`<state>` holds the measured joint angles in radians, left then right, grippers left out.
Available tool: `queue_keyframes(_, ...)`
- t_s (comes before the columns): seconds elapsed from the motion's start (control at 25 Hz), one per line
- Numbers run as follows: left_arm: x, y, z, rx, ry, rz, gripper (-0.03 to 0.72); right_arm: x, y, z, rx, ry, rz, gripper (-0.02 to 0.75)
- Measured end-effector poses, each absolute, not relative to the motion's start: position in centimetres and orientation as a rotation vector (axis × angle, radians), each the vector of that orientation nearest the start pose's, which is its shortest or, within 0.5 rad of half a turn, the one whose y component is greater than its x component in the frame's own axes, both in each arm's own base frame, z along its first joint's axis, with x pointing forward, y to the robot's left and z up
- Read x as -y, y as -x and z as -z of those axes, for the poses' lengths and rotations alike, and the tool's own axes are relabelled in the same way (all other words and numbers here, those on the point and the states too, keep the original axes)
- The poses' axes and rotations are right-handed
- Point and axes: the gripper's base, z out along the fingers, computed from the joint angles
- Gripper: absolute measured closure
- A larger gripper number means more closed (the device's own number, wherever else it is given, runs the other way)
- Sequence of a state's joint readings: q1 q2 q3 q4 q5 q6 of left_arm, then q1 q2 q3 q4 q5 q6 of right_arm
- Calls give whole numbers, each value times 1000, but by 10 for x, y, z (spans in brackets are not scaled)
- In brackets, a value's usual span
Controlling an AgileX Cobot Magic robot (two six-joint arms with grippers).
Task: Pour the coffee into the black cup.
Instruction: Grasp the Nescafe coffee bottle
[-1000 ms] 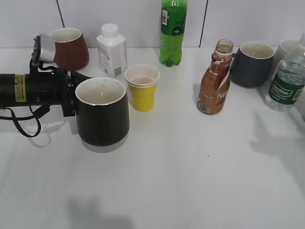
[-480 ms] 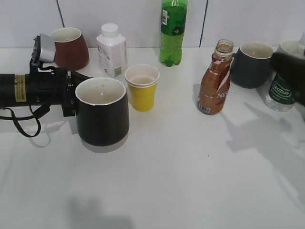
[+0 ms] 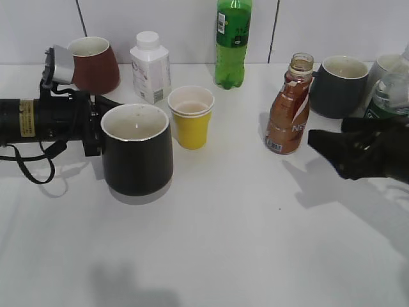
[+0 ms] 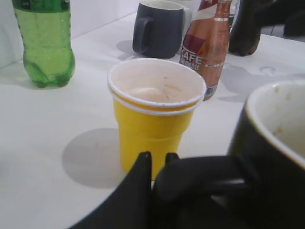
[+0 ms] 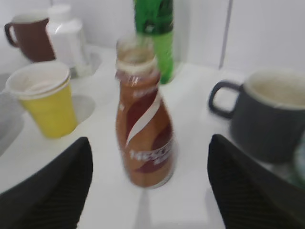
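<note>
At the far left of the white table [image 3: 223,256], the left arm lies horizontal, and its left pincer [image 4: 157,167] is clamped on the handle of the black cup [image 3: 137,150], one finger visible on each side of the handle in the left wrist view. The black cup stands upright on the table with its white interior facing up. Behind the arm stands a maroon-brown mug [image 3: 93,64], and to its right a small white bottle [image 3: 150,67] with a white cap. Just right of the black cup stands a yellow paper cup [image 3: 190,116], upright and apart from the cup. Behind it, against the wall, stands a green soda bottle [image 3: 232,41]. Right of centre stands the coffee [image 3: 287,109], a brown bottle upright on the table with no cap on its neck. Behind and right of it stands a dark grey mug [image 3: 339,85], handle turned toward the bottle. At the right edge, the right pincer [image 3: 323,142] points toward the coffee bottle, near it but not touching; the right wrist view shows its two fingers [image 5: 57,186] spread wide, with the bottle between and beyond them. A clear water bottle [image 3: 390,93] stands behind the right arm, partly hidden.
</note>
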<state>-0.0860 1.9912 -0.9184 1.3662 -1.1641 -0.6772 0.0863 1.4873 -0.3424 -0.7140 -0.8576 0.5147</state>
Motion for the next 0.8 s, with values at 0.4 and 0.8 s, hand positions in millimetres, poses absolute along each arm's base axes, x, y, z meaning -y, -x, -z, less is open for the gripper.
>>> queue_keyframes(0.4,111,-333,-147,-1587,-1056,947,637,-85,-257,-149,-1899,561,-584,75)
queue_keyframes(0.8,111,-333,-148,-1587,-1054,946,637,-100,-291,-117,-1927,485,-469,75)
